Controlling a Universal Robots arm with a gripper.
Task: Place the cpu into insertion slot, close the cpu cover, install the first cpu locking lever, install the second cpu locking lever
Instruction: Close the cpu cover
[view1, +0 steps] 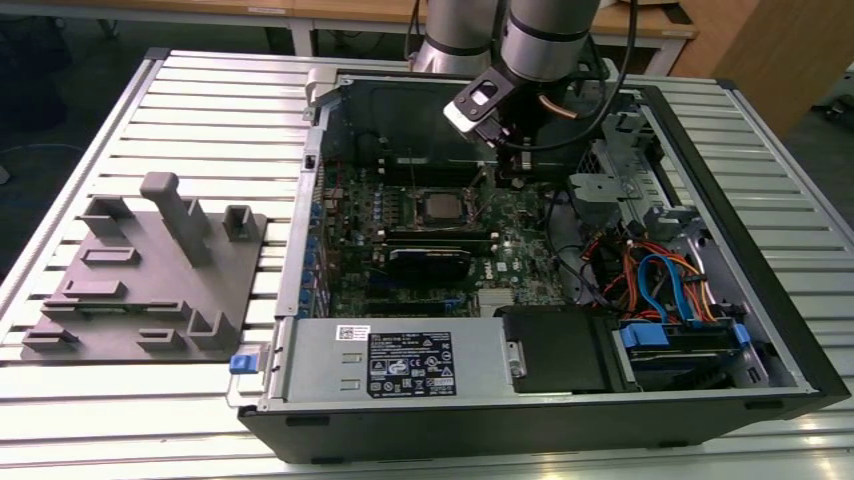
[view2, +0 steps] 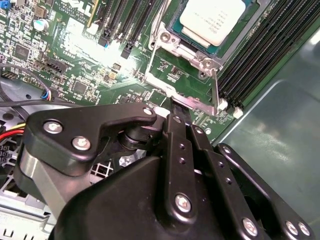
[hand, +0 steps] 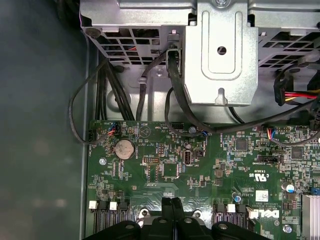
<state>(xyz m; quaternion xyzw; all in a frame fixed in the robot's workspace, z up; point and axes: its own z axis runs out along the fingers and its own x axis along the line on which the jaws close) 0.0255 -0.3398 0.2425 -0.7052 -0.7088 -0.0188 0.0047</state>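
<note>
Silver cpu (view2: 216, 19) inside cpu cover (view2: 172, 42) (closed tool (view2: 176, 106) beside).

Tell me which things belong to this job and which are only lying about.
Job: silver-grey square cpu; silvery metal cpu cover frame; black gripper.
Lying about: grey fixture tray; silver power supply box; blue and orange cables.

A slatted aluminium table (view1: 200, 110) spans the exterior view under bright, even light. Behind it stands a wooden desk (view1: 347, 10). A wooden panel (view1: 781, 50) rises at the exterior view's right, and dark floor (view1: 54, 70) lies at its left.
</note>
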